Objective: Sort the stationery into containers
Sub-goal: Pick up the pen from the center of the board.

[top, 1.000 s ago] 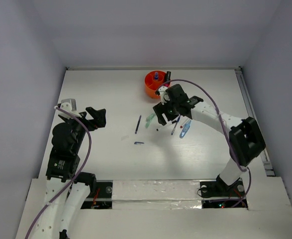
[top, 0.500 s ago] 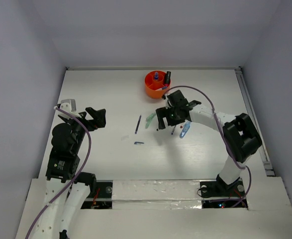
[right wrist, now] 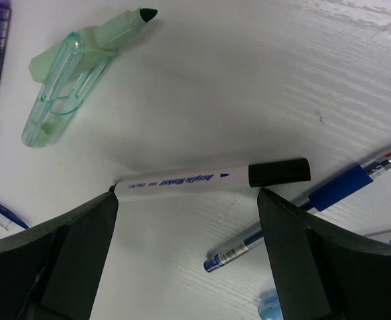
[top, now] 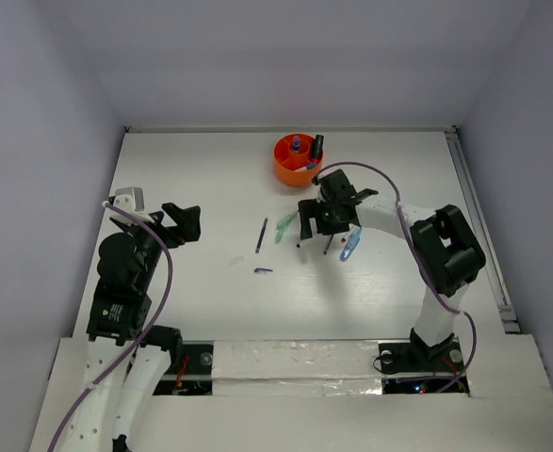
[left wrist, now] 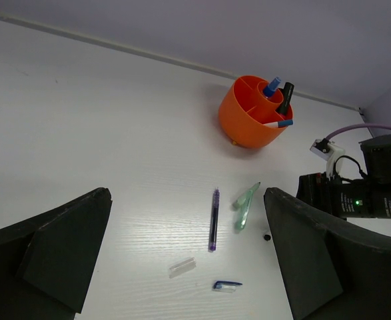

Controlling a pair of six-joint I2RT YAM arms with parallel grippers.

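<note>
The white table (top: 191, 169) carries an orange tub (left wrist: 238, 127) at its far side. On the near side of the tub lie a purple pen (left wrist: 214, 219), a pale green marker (left wrist: 244, 205), a clear cap (left wrist: 182, 267) and a short blue-ended piece (left wrist: 226, 286). Near-right of the tub lie a black-capped white marker (right wrist: 212, 178) and a blue ballpoint pen (right wrist: 302, 217).

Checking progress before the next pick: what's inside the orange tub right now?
The orange tub holds a blue-capped item, a black marker standing up, and a white pen at its rim. The compartment floors are hidden by its wall.
</note>
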